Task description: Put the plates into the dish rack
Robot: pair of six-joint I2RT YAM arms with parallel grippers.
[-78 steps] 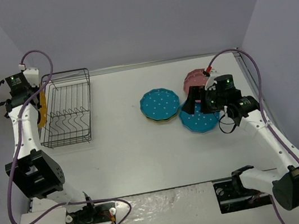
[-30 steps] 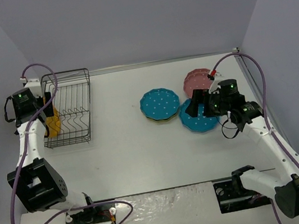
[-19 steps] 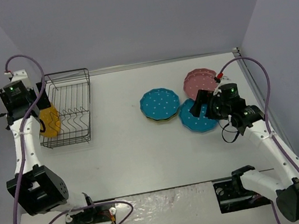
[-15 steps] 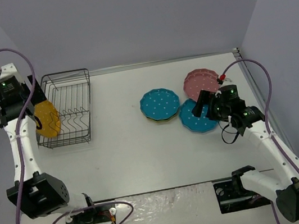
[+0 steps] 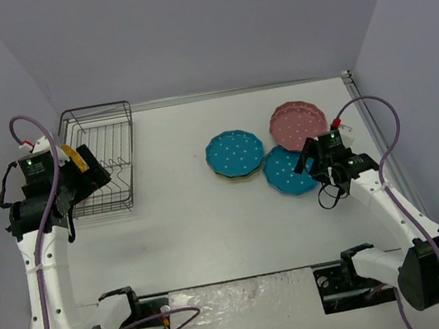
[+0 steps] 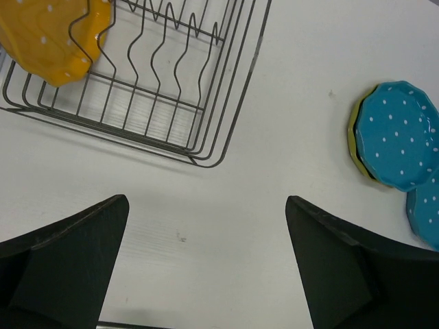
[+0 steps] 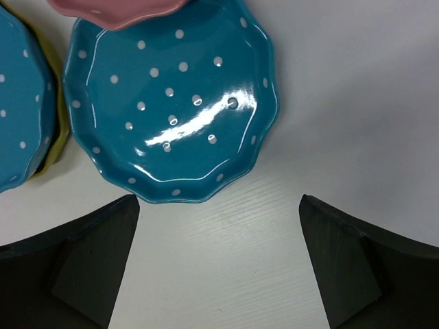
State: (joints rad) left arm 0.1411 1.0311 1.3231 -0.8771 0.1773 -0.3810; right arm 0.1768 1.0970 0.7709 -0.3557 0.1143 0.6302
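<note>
At about 10 o'clock on the white table stands the rectangular dark wire dish rack with upright divider prongs. An orange-yellow scalloped plate with white polka dots leans on edge among the prongs at its left end. The left arm rises from its base at the near edge, with its wrist bent toward 3 o'clock. This holds the left gripper above the bare table just off the rack's near side, its black fingers spread wide and holding nothing. From that gripper the orange-yellow plate lies at 11 o'clock. A teal-blue dotted plate stacked on an olive-yellow plate lies at 2 o'clock, well apart from the gripper. The right arm reaches from its base toward 11 o'clock. The right gripper hangs pointing down just beside the right edge of a second teal-blue scalloped plate, which lies flat at 9 o'clock from it. Its jaws are wide apart and empty, not touching the plate. A pink dotted plate overlaps that plate's far rim. The teal-on-olive stack sits just beside it at 9 o'clock.
</note>
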